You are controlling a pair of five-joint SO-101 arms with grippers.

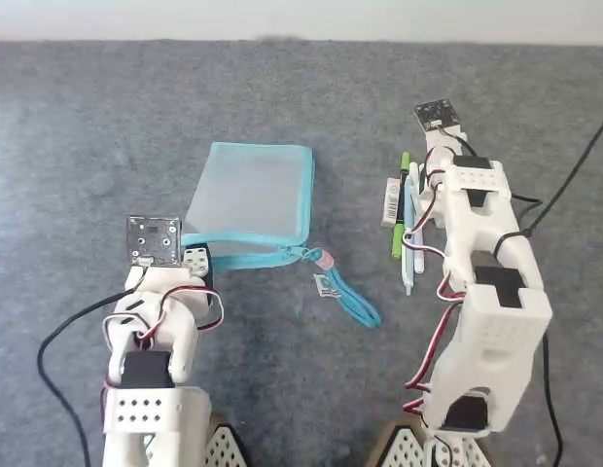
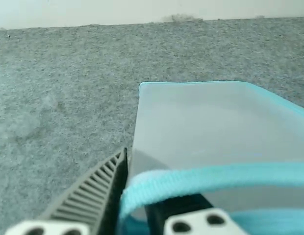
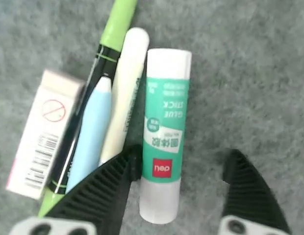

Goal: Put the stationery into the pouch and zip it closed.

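Observation:
A translucent pouch [image 1: 251, 195] with a teal zip edge lies flat on the grey carpet. My left gripper [image 1: 198, 261] is at its near left corner, shut on the teal zip band [image 2: 191, 178], which runs between the two fingers. The stationery lies in a row to the right: a boxed eraser [image 3: 39, 132], a green pen [image 3: 105, 54], a light blue pen [image 3: 90, 132], a cream pen [image 3: 125, 93] and a glue stick [image 3: 164, 147]. My right gripper [image 3: 184, 156] is open down at the carpet, its fingers on either side of the glue stick's end.
The pouch's teal wrist strap [image 1: 355, 300], with a small tag [image 1: 327, 284] and a pink zip pull [image 1: 324, 259], trails onto the carpet between pouch and stationery. The right arm [image 1: 481, 224] lies along the row of stationery. Bare carpet stretches beyond the pouch.

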